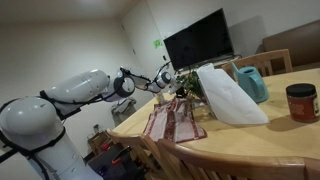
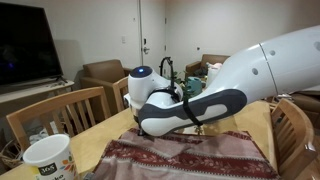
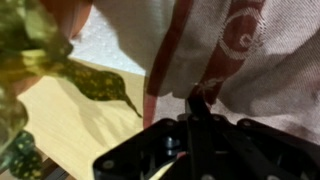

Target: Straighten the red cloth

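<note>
Red cloth (image 2: 190, 158) partly hidden behind arm (image 2: 270, 60), blurred up close, jaws' grip impossible to tell

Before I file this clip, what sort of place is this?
Likely a home dining and living room: a wooden dining table, wooden chairs around it, a big television and an armchair.

In an exterior view, the cloth (image 1: 172, 122) lay on the desk (image 1: 270, 135) near its left end, the folded sheet (image 1: 228, 95) just right of it and a jar (image 1: 300, 102) further right. A jug (image 1: 250, 82) stood behind the sheet, with the TV (image 1: 198, 40) behind everything. In an exterior view, a tub (image 2: 48, 158) sat left of the cloth, a chair (image 2: 55, 112) behind it.
</note>
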Available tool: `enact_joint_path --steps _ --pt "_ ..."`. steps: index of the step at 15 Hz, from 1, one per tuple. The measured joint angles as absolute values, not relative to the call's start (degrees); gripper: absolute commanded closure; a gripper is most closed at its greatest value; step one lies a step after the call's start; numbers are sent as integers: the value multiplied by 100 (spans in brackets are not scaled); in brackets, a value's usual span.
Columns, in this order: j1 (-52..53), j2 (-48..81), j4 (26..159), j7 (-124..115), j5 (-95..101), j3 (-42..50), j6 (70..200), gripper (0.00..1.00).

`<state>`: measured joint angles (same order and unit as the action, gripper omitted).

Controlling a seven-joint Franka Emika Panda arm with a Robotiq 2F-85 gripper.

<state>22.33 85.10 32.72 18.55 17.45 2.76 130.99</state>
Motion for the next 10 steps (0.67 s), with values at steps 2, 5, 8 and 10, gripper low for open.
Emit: enact_joint_path --steps 2,5,8,10 --pt "2163 8510 3274 1855 1745 278 13099 100" --pt "2069 8510 3274 1855 1745 281 13100 100" --pt "2026 8511 3275 1855 1745 281 13100 100" --pt "2023 8511 3275 1855 1746 281 13100 95"
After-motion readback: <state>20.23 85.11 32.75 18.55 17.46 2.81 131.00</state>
